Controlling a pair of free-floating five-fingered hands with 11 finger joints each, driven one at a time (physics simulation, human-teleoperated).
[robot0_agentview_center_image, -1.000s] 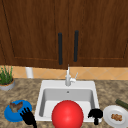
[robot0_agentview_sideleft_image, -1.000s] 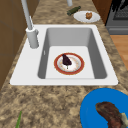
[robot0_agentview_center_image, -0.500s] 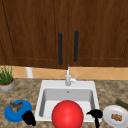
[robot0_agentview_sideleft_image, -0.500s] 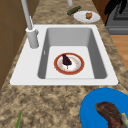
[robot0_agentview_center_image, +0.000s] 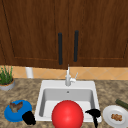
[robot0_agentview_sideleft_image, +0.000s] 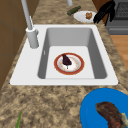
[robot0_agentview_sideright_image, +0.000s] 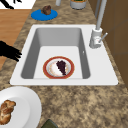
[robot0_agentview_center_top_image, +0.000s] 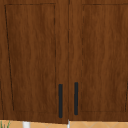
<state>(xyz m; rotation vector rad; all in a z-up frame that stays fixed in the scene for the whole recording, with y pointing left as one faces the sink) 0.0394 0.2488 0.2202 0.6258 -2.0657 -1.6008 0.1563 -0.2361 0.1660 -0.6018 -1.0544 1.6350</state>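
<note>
The right robot hand (robot0_agentview_center_image: 93, 113) hovers with straight, parted fingers, holding nothing. The white plate (robot0_agentview_center_image: 115, 117) lies just right of it on the worktop (robot0_agentview_center_image: 25, 90). I think a low, level approach suits its rim. The left robot hand (robot0_agentview_center_image: 28, 117) waits beside the blue plate (robot0_agentview_center_image: 10, 116).

Since the earlier pictures the right hand (robot0_agentview_center_image: 94, 114) at the front right corner of the sink (robot0_agentview_center_image: 44, 86) has shifted slightly, now hanging over the rim beside the white plate (robot0_agentview_center_image: 109, 112), with its fingers (robot0_agentview_sideleft_image: 101, 13) extended and pointing downward in the left side view.
</note>
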